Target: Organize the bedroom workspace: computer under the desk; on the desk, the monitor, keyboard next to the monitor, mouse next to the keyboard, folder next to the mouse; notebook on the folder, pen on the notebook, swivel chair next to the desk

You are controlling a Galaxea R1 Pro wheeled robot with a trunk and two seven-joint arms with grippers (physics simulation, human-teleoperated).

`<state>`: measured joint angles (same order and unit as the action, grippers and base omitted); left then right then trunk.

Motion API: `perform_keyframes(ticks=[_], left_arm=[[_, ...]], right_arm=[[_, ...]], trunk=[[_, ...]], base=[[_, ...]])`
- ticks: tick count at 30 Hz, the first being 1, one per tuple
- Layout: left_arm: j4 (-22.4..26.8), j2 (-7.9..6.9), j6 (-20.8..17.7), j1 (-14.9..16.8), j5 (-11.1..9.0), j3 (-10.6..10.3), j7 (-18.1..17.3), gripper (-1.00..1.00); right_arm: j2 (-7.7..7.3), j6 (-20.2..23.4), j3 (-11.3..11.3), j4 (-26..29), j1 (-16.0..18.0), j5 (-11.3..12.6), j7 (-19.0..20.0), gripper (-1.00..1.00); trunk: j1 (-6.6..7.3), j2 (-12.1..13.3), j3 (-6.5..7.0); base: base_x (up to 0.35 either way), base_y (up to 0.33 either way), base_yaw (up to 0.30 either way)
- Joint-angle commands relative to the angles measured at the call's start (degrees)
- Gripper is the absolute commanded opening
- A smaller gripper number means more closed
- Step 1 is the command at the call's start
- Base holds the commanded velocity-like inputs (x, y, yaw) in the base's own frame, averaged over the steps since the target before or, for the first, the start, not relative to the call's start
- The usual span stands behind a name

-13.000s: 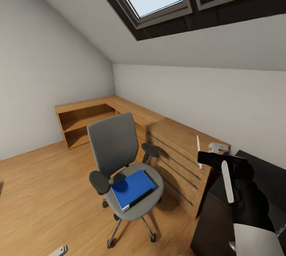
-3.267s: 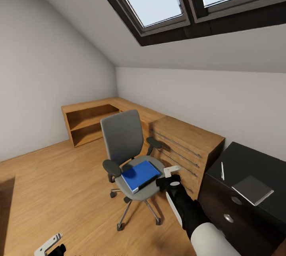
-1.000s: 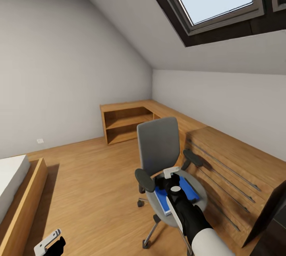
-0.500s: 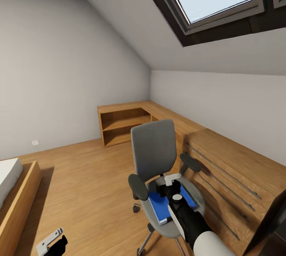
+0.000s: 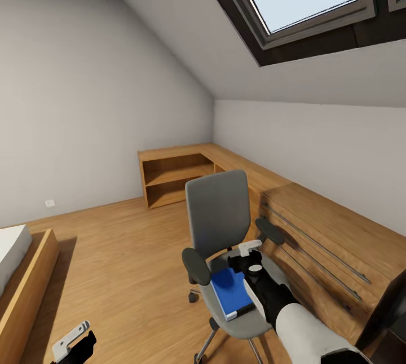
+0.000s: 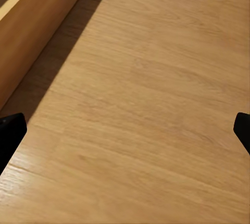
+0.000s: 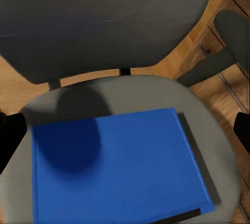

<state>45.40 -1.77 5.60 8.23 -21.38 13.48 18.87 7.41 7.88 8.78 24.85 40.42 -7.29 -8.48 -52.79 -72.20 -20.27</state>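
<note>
The grey swivel chair (image 5: 219,214) stands on the wood floor beside the light wooden dresser. The blue folder (image 5: 231,293) lies flat on its seat, and in the right wrist view the folder (image 7: 104,174) spreads over the seat below the chair back (image 7: 104,21). My right gripper (image 5: 250,251) hovers open just above the seat, near the folder's far edge. In the right wrist view, the right gripper (image 7: 125,134) has its black fingertips (image 7: 10,138) wide apart and nothing between them. My left gripper (image 5: 70,343) hangs low over the floor, and the left gripper (image 6: 125,133) is open and empty.
The wooden dresser (image 5: 324,240) with drawer grooves runs along the right wall, joining a low open shelf (image 5: 172,175) in the corner. A black desk corner (image 5: 389,305) shows at the right edge. A bed frame (image 5: 25,290) stands at the left. Skylights are overhead.
My right arm has shifted a little to the right over the seat, uncovering more of the blue folder. The folder and chair have stayed where they were.
</note>
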Motion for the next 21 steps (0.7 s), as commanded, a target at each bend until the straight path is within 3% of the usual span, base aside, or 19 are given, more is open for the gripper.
perform_keyframes(ticks=[1,3,7,14,16,20,21], left_arm=[[0.1,-0.03,0.3,0.0,-0.6,-0.1,0.1,1.0],[0.3,-0.08,0.3,0.0,-0.6,-0.1,0.1,1.0],[1.2,-0.04,0.3,0.0,-0.7,-0.1,0.1,1.0],[2.4,-0.02,-0.3,0.0,-0.7,-0.5,0.1,1.0],[4.7,0.02,-2.2,0.0,-0.7,-0.7,0.2,1.0],[10.0,0.02,-9.1,0.0,-0.8,-0.7,0.2,1.0],[16.5,-0.01,-20.1,0.0,-0.9,-0.6,0.3,1.0]], right_arm=[[-0.04,0.5,0.3,-1.4,1.0,-0.3,-0.3,1.0],[-0.03,0.4,0.2,-5.6,4.1,0.9,-0.3,1.0],[-0.18,0.8,0.2,-8.2,6.0,3.3,-0.3,1.0],[-0.22,1.6,0.1,-9.1,6.6,5.8,-0.3,1.0],[-0.14,1.7,0.2,-9.2,6.6,6.1,-0.4,1.0],[-0.07,1.9,0.2,-9.2,6.7,6.3,-0.4,1.0],[-0.05,2.2,0.3,-9.3,6.7,6.4,-0.5,1.0]], trunk=[[0.0,0.0,-0.07],[0.0,0.0,-0.07],[0.0,0.0,-0.07],[0.0,0.0,-0.07],[0.0,0.0,-0.07],[0.0,0.0,-0.07],[0.0,0.0,-0.07]], base=[[0.0,0.0,0.0],[0.0,0.0,0.0],[0.0,0.0,0.0],[0.0,0.0,0.0],[0.0,0.0,0.0],[0.0,0.0,0.0],[0.0,0.0,0.0]])
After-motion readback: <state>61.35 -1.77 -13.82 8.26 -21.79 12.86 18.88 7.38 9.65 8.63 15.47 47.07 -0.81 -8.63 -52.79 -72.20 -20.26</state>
